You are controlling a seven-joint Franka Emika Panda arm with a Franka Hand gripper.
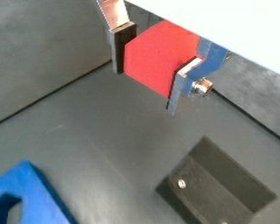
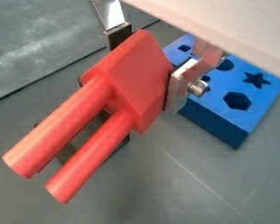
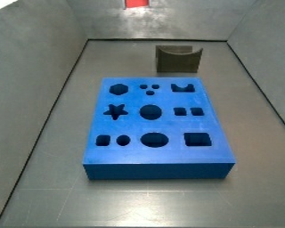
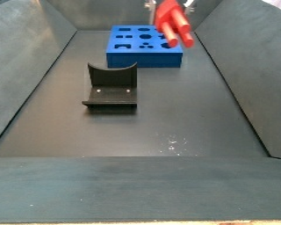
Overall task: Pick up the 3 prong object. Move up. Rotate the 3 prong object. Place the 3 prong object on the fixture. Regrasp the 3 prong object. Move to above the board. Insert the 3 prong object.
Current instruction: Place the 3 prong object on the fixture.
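Board: blue, flat on the dark floor, cutouts up (star, circles, squares, ovals); seen in both side views, and its corner shows in both wrist views.

Fixture: dark bracket on its base plate, standing on the floor near the board, well apart from me; nothing rests on it.

3 prong object: red, raised clear of the floor, its round prongs pointing away from my wrist and slanting downward in a side view.

My gripper: high above the floor, fingers pinching the red block's body on two opposite faces.
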